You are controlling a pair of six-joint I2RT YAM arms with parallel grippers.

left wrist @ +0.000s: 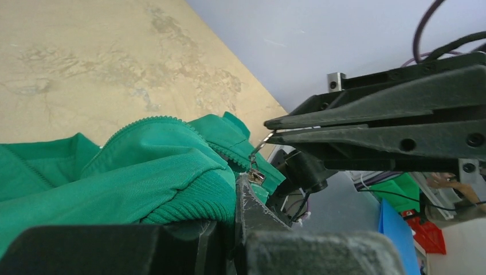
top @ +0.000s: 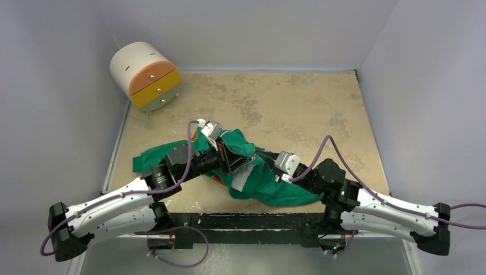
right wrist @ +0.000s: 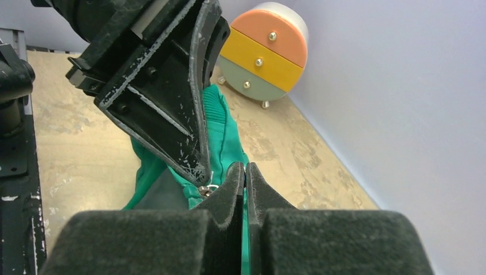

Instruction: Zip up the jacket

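Tan mottled table point(top: 298, 103), walls all round. The jacket point(top: 286, 192) is green, crumpled in a heap right under and between both grippers at the near side of the table. One sleeve point(top: 150, 159) trails out behind the left gripper on its outer side, and the rest of the body spreads under the right arm. A pale grey lining patch point(top: 243, 179) is folded out just below the grippers, with a speck of orange beside it; no letters are readable. A round white drawer unit point(top: 150, 77) with orange, yellow and grey-green fronts stands well apart, far beyond the left gripper against the back wall. The left gripper point(right wrist: 199, 169) has its fingers closed to a point, clamped on the jacket's ribbed hem point(left wrist: 189, 203), with fabric bunched up against the pads. The right gripper point(left wrist: 268, 128) faces it tip to tip, nearly touching, with fingers pressed together and pinching the thin metal zipper pull point(left wrist: 261, 144). The pull is stretched taut from the zipper slider point(left wrist: 256, 176), which sits just below the right fingertips and just above the left gripper's finger. Zipper teeth point(left wrist: 224, 152) run along the green edge away from the slider, back past the left gripper. The collar end is not identifiable.
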